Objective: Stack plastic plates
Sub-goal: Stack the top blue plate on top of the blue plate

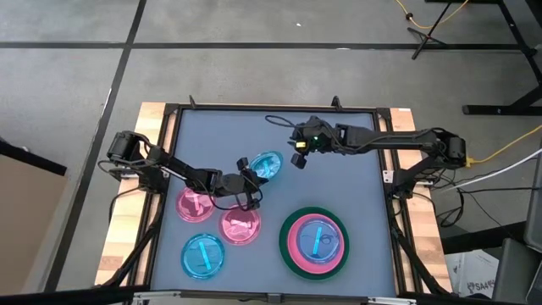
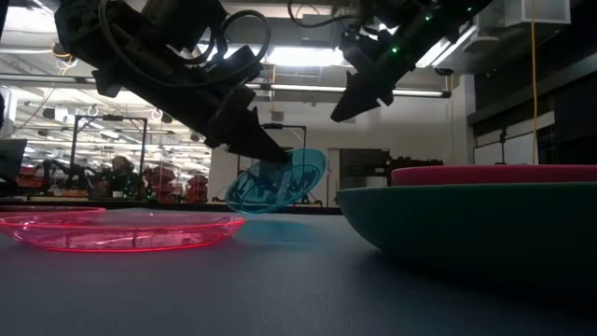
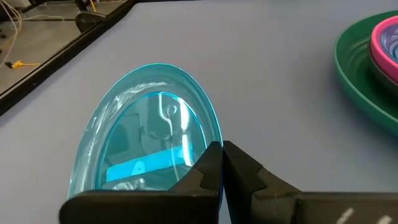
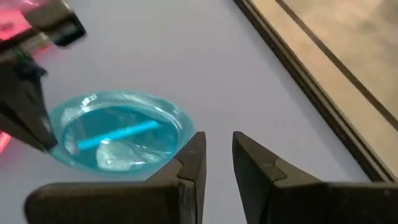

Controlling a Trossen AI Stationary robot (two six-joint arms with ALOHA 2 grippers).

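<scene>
Plate [image 2: 277,180] of translucent blue plastic, tilted held wholly off the table [image 1: 339,182], is pinched at its rim between the closed fingers of the left gripper [image 1: 251,180]. The right gripper [image 1: 300,159] hovers just beyond the plate's far edge, fingers slightly parted and holding nothing. Near the left gripper lie two pink plates [image 1: 196,204] and another blue one [image 1: 203,255]; farther off sits the green plate [image 1: 292,258], stacked with pink and blue.
</scene>
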